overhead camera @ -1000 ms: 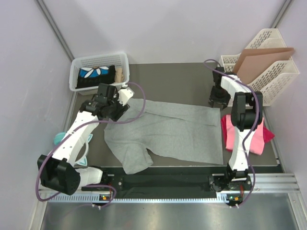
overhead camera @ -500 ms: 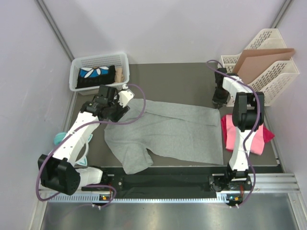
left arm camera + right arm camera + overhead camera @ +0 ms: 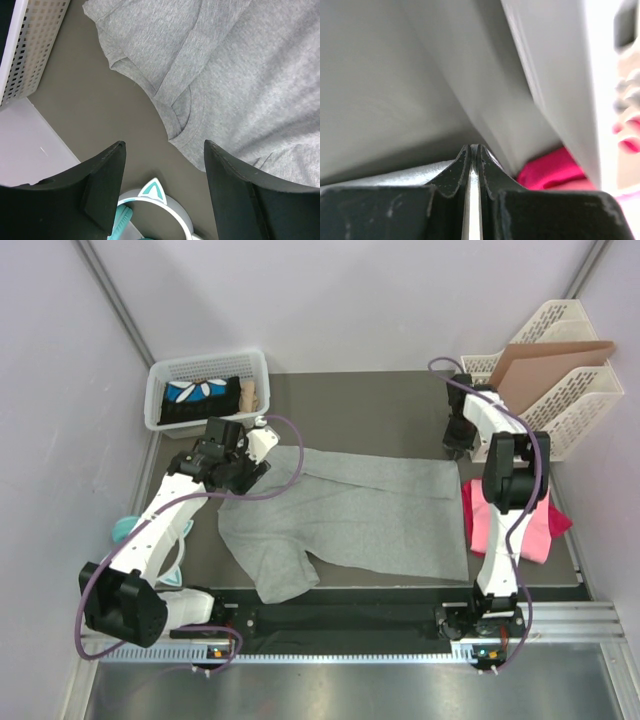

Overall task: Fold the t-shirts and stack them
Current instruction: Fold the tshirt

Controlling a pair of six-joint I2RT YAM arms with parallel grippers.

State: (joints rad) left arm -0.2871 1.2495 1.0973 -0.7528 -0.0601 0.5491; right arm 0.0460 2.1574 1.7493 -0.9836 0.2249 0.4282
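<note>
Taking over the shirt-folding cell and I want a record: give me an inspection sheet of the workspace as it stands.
Surface: dark matte table.
Job's things: grey t-shirt spread flat mid-table; pink t-shirts heaped to its right.
Clutter: white basket far left, dark patterned item inside; file rack far right holding cardboard sheet; teal headphones at left edge.
Grippers: left tool open above the grey t-shirt's left edge; right tool shut by its far right corner, hold on cloth unclear.
Cables: purple cable looped along each arm, the left one over the shirt.
Surroundings: pale walls; metal rail at near edge.
</note>
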